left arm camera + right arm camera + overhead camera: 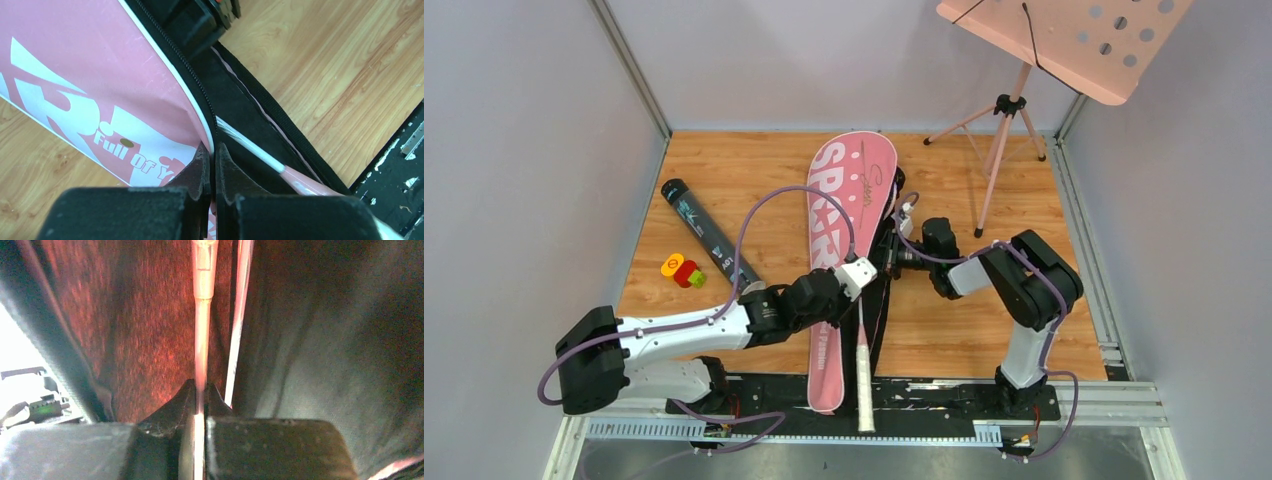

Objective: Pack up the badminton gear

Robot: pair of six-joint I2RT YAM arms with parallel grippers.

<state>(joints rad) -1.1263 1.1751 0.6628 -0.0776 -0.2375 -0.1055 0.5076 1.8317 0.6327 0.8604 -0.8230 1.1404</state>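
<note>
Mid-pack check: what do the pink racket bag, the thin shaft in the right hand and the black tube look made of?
Racket bag: smooth, faintly glossy synthetic, probably vinyl or coated fabric; printed white lettering, black zipper edge. Racket shaft: slim, rigid, glossy pink rod, painted metal or composite; cannot tell which. Black tube: rigid, smooth, printed; likely plastic or coated card.

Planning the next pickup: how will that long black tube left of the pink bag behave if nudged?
Probably rolls: the black tube is round and lies on its side on the smooth wooden table. The small toy beside it might block rolling that way. Its smooth surface may be slippery to pinch.
</note>
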